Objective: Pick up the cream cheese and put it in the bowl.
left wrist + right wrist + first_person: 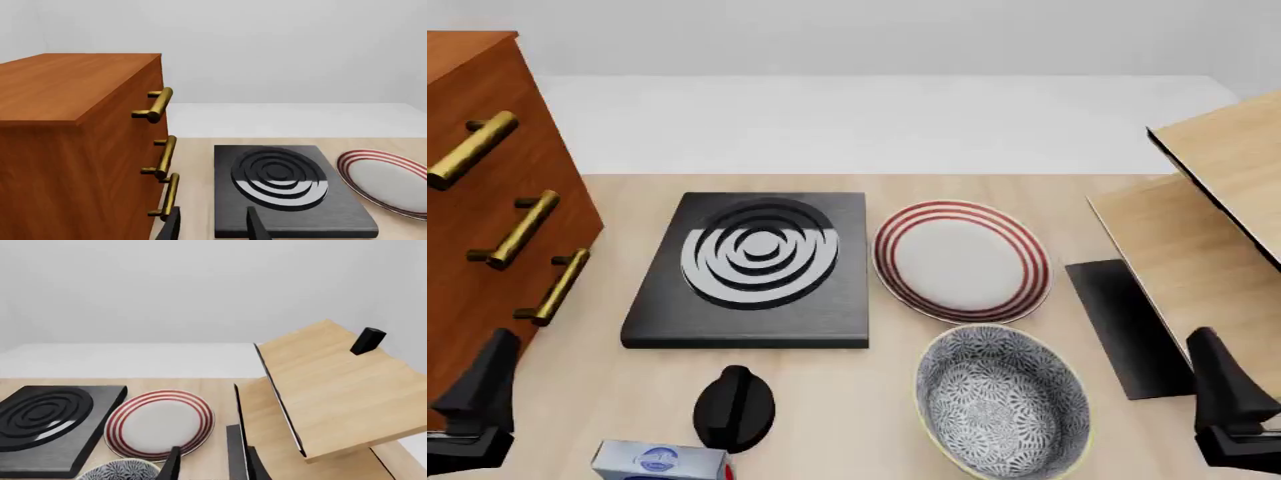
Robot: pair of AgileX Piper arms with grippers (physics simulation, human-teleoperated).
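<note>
Nothing is grasped yet: we are at the very start, with both arms parked at the near edge of the tabletop (827, 400). Cream cheese (661, 461) lies near-left, just beside the left gripper (474, 400) and close to a black knob (734, 405); the bowl (1002, 402) sits to its right, empty. Left jaws stand apart with nothing between them, as do those of the right gripper (1232, 400). Next, we judge, the left arm must swing over the carton and descend.
</note>
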